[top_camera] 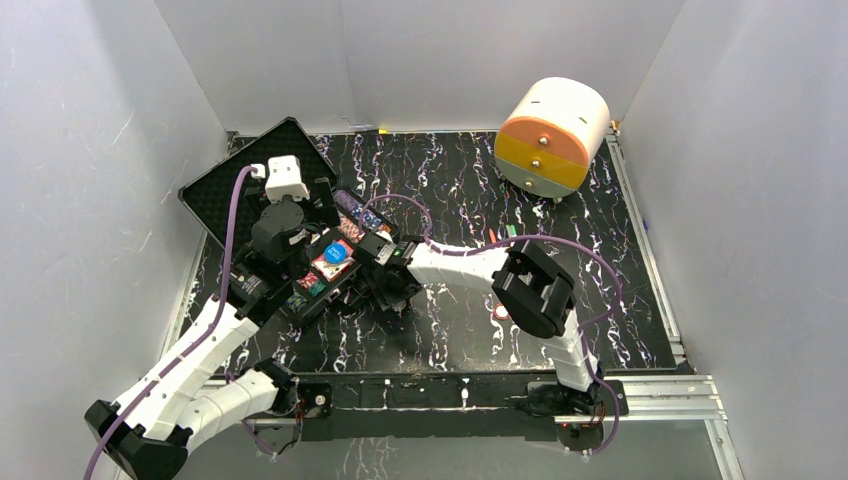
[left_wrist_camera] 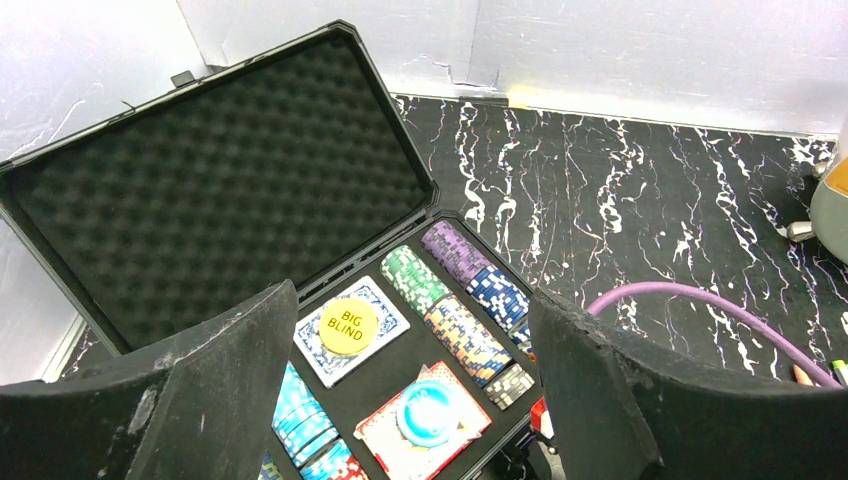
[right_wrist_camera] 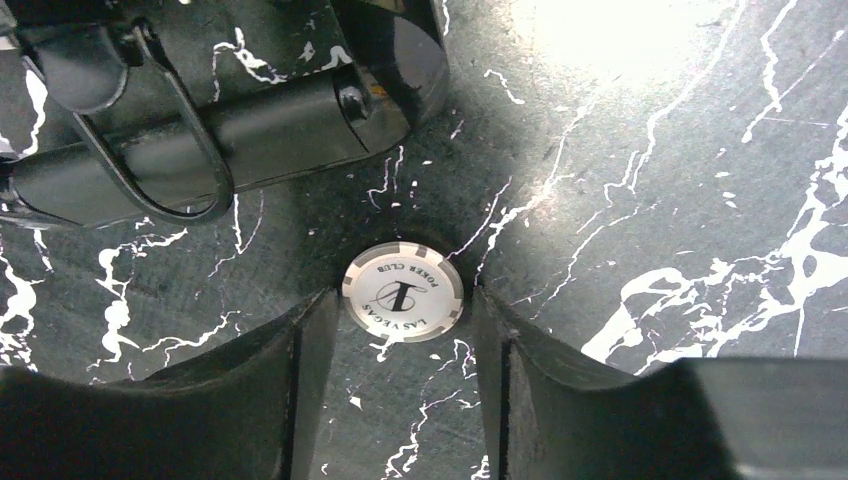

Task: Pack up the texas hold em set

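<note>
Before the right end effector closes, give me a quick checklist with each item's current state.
1. The chip lies flat on the table, centred in the right end effector: ok.
2. Right end effector open: ok.
3. Its fingers touching the chip: cannot tell.
4. The case lid is up: ok.
5. Path inside free: probably not ok; the open, empty left end effector hangs over the chip rows.
6. Free slot for this chip: cannot tell.
</note>
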`<state>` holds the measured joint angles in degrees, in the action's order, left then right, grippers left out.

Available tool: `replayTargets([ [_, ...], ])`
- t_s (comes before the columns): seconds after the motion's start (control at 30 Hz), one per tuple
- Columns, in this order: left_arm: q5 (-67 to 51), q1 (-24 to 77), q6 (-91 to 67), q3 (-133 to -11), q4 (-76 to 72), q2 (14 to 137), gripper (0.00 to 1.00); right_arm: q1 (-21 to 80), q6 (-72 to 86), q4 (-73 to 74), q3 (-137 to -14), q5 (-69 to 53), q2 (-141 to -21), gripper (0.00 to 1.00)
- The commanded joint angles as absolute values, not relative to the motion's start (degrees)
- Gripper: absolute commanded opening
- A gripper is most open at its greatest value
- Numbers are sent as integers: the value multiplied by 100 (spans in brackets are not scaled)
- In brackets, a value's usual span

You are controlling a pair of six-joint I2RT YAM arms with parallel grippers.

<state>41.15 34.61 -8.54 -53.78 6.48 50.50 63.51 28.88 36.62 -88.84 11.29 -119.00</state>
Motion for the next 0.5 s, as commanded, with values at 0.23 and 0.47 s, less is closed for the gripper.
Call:
replayTargets([
  [0.23,4134,3437,-957,-5337,680,4951,84,6381,3182,3740,-8796,1658,-11814,34],
  [0.47,3973,3437,-1543,-5244,1096,4988,85,6351,3500,3256,-8350,2083,-10891,35],
])
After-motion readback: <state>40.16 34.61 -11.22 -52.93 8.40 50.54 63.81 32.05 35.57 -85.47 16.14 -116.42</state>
